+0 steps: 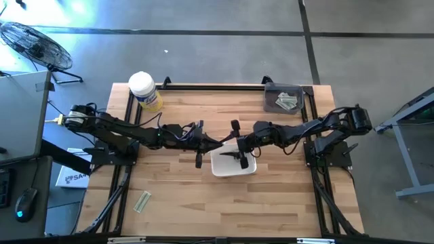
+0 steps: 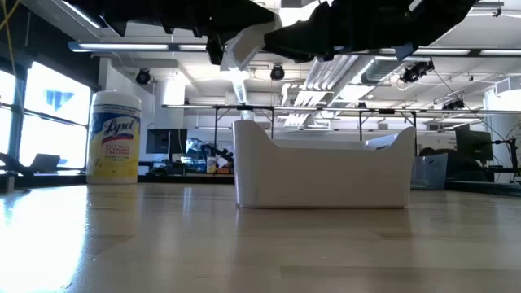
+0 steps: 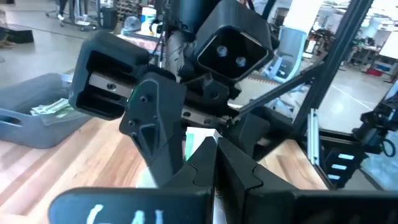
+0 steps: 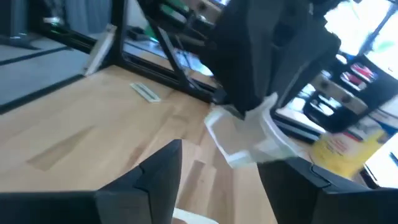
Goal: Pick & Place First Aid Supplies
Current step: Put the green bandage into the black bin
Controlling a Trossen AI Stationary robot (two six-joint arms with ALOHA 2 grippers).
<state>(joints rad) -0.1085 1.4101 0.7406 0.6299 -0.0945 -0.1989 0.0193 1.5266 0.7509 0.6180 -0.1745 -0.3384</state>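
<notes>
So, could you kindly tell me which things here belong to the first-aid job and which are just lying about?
Part of the job:
- packets in the grey bin
- strip packet on the table
- white tray
- left pincer, shut
- right pincer, open

Lying about:
- yellow wipes canister

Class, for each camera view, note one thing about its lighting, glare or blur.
High view: evenly lit, the white tray sharp. Low view: the arms are black silhouettes against bright ceiling lights, with glare on the table. Left wrist view: near parts blurred. Right wrist view: smeared throughout, the yellow canister soft.
</notes>
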